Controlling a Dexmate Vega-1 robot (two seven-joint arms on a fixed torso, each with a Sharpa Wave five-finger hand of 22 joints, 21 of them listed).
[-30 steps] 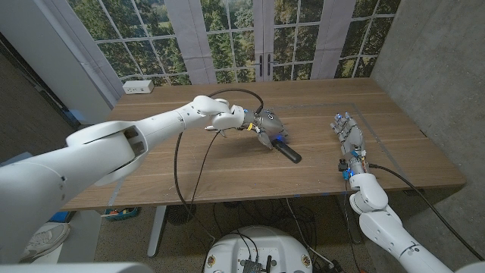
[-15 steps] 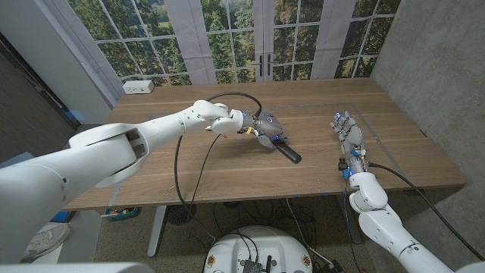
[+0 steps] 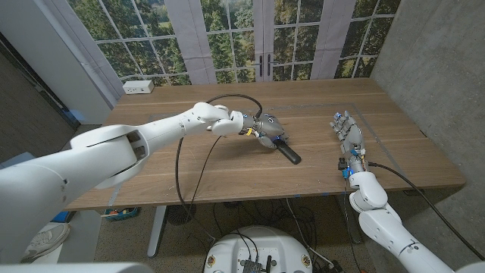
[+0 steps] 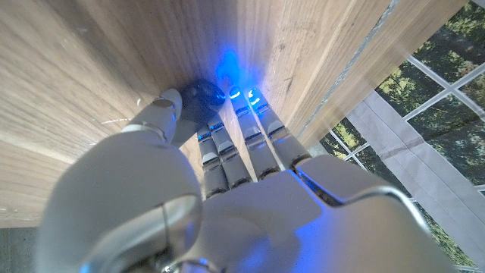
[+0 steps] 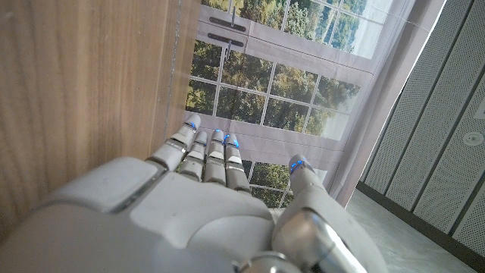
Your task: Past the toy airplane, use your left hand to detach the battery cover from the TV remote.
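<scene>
White power box: far left table corner, clear of the work. Left hand: mid-table, fingers on the TV remote; firm grip or mere touch cannot be told. Battery cover: apparently not yet off. Black cable: trails nearby. Right hand: right side, fingers apart, holding nothing.

wooden table | paned windows | grey wall
</scene>
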